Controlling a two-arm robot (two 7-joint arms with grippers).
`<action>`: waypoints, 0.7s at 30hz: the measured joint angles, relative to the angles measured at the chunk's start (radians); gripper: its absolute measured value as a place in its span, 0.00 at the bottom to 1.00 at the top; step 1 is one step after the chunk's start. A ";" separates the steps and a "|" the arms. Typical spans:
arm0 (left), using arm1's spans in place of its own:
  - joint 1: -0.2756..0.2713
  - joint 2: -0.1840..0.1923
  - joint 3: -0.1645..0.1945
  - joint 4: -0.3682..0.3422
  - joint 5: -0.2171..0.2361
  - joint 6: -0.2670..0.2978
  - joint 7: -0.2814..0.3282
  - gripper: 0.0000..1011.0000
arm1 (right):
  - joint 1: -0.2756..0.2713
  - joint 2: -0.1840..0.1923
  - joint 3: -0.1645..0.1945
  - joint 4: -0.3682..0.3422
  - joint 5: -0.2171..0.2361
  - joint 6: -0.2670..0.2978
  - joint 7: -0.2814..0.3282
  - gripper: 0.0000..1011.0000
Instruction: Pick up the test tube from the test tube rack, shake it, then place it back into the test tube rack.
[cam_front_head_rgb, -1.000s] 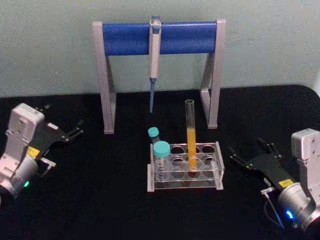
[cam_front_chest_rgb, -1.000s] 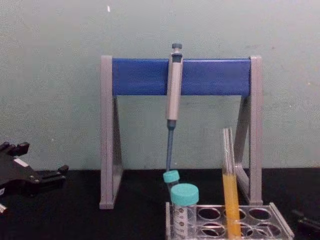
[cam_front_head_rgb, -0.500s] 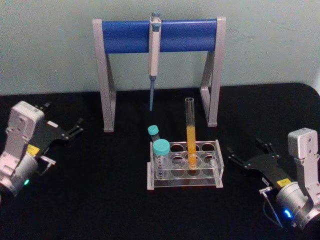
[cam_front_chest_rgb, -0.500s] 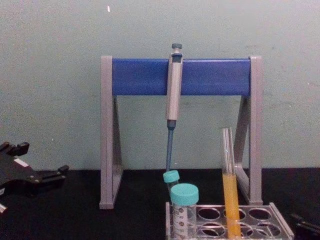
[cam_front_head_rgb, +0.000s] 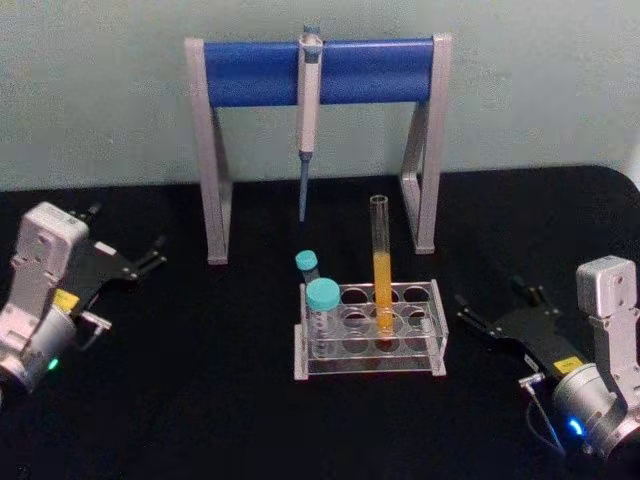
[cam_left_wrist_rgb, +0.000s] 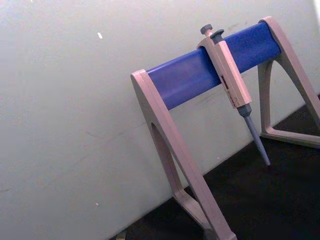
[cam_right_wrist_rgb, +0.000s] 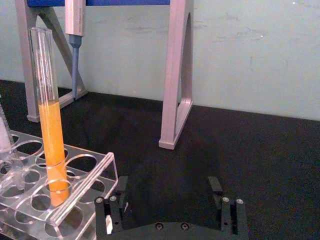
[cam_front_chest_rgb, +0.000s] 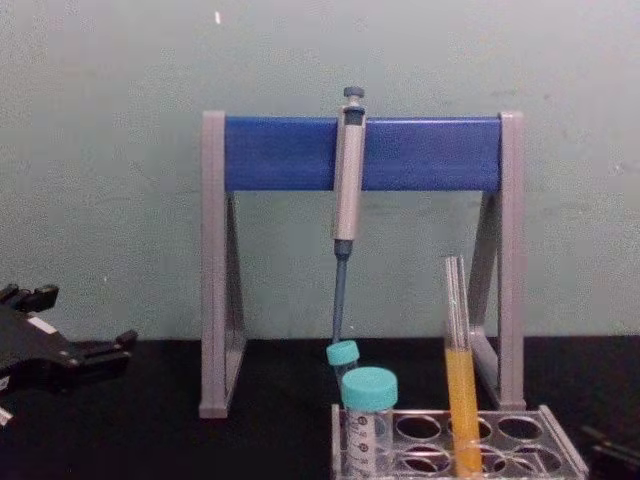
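In the chest view the test tube rack (cam_front_chest_rgb: 520, 440) runs off the bottom edge, hiding the test tube's (cam_front_chest_rgb: 460, 385) round bottom.

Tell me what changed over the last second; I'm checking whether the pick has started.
The right gripper has not moved and stays open, apart from the test tube rack. Nothing was grasped or released. The test tube stands upright in the rack as before, the left gripper stays parked open at the left, and the capped tubes and pipette on its stand are unmoved.
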 joint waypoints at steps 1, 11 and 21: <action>0.000 0.000 0.000 0.000 0.000 0.000 0.000 0.99 | 0.000 0.000 0.000 0.000 0.000 0.000 0.000 0.99; 0.000 0.000 0.000 0.000 0.000 0.000 0.000 0.99 | 0.000 0.000 0.000 -0.001 0.001 -0.001 0.000 0.99; 0.000 0.000 0.000 0.000 0.000 0.000 0.000 0.99 | 0.000 0.000 0.000 -0.001 0.001 -0.001 0.000 0.99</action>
